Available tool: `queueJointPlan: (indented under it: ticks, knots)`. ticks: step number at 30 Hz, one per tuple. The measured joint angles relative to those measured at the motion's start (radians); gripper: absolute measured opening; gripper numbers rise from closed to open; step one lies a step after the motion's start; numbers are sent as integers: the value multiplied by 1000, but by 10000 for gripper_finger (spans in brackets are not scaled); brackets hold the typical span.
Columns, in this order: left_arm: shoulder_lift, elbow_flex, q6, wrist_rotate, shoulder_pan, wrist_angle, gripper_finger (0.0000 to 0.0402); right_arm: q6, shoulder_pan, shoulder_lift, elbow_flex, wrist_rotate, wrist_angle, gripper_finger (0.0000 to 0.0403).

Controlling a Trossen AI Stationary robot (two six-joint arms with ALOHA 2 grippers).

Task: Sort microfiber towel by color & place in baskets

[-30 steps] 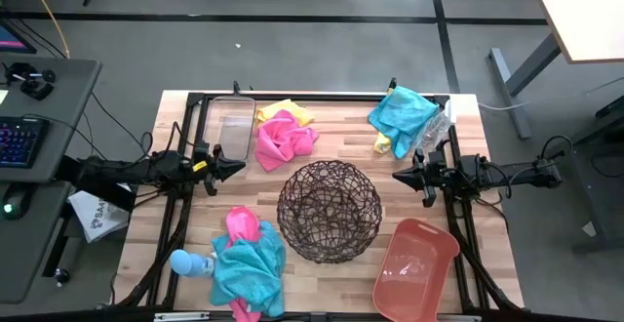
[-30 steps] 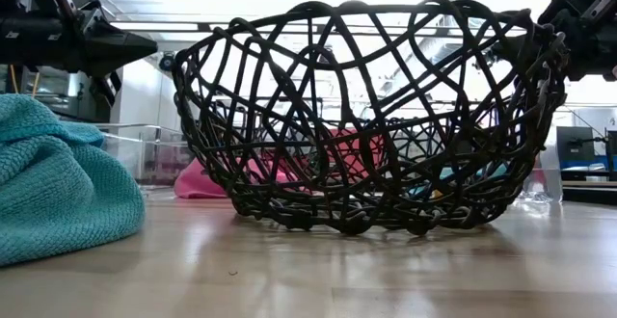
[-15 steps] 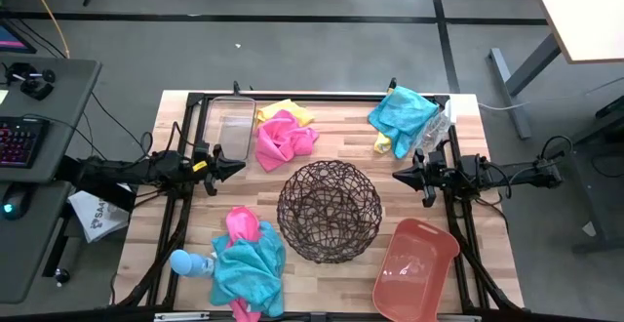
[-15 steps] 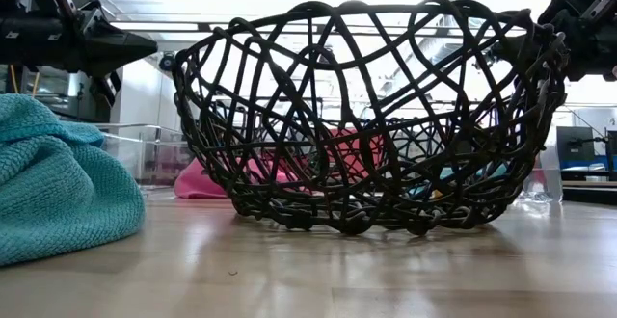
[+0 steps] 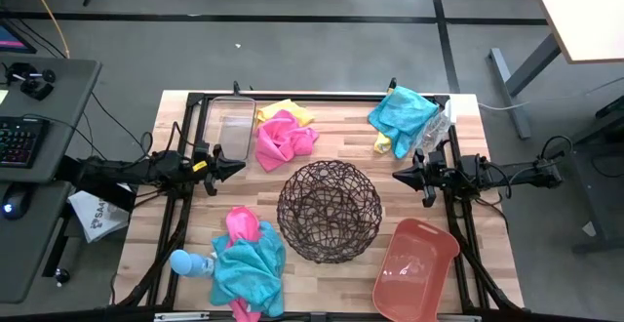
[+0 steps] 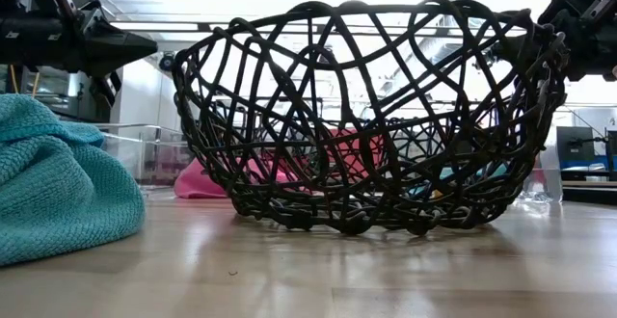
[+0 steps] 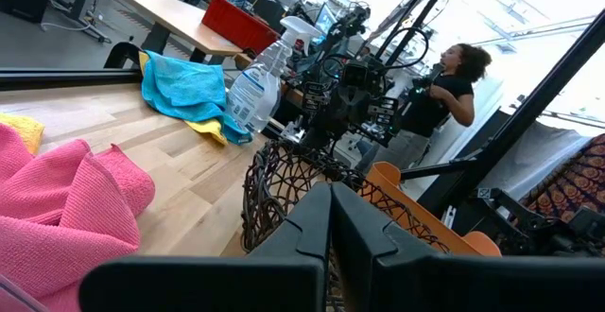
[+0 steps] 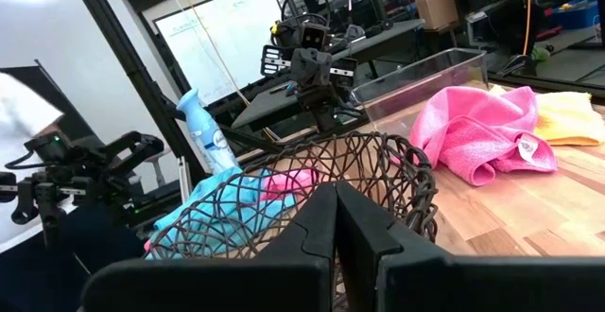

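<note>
Nothing has moved since a second ago. The left gripper (image 5: 237, 167) and right gripper (image 5: 399, 176) hang closed and empty either side of the wire basket (image 5: 330, 211), with towels (image 5: 284, 137) heaped around it, none inside.

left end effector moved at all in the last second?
No. In the high view the left end effector sits shut at the same spot beside the clear bin, left of the wire basket, as in both earlier pictures.
</note>
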Motion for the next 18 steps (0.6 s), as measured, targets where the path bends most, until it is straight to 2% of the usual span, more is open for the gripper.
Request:
queueJointPlan:
  ticks: [13, 18]
  knots:
    - [0, 0, 0, 0, 0, 0, 0, 0, 0, 0, 0, -4, 0, 0]
    - [0, 0, -52, -19, 1, 39, 0, 0, 0, 0, 0, -3, 0, 0]
